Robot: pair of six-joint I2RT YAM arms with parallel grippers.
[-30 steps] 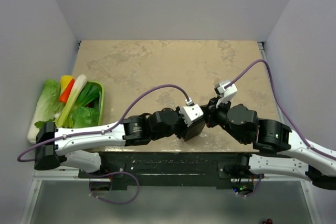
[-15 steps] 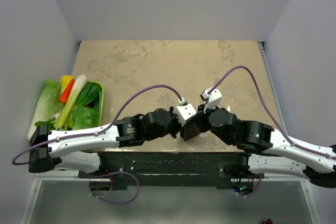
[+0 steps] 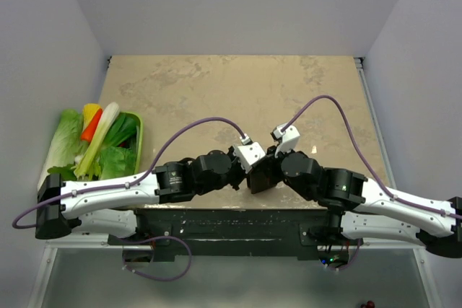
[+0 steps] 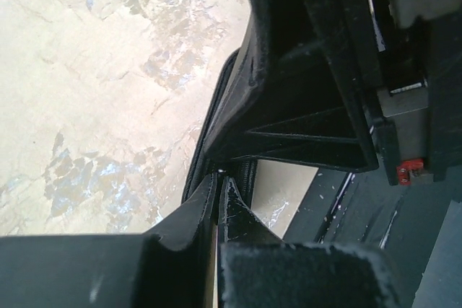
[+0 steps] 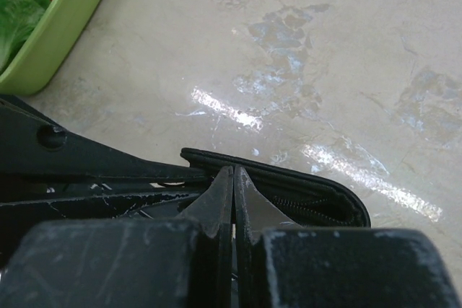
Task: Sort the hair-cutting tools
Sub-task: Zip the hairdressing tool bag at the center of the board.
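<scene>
Both the left pincer [image 4: 219,182] and right pincer [image 5: 233,174] clamp the black case [image 3: 261,177], largely hidden overhead.

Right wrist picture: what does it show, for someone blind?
The right gripper, black and shut, meets the edge of a black zippered fabric case held above a beige marbled table. A lime-green plastic tray of vegetables sits top left.
</scene>
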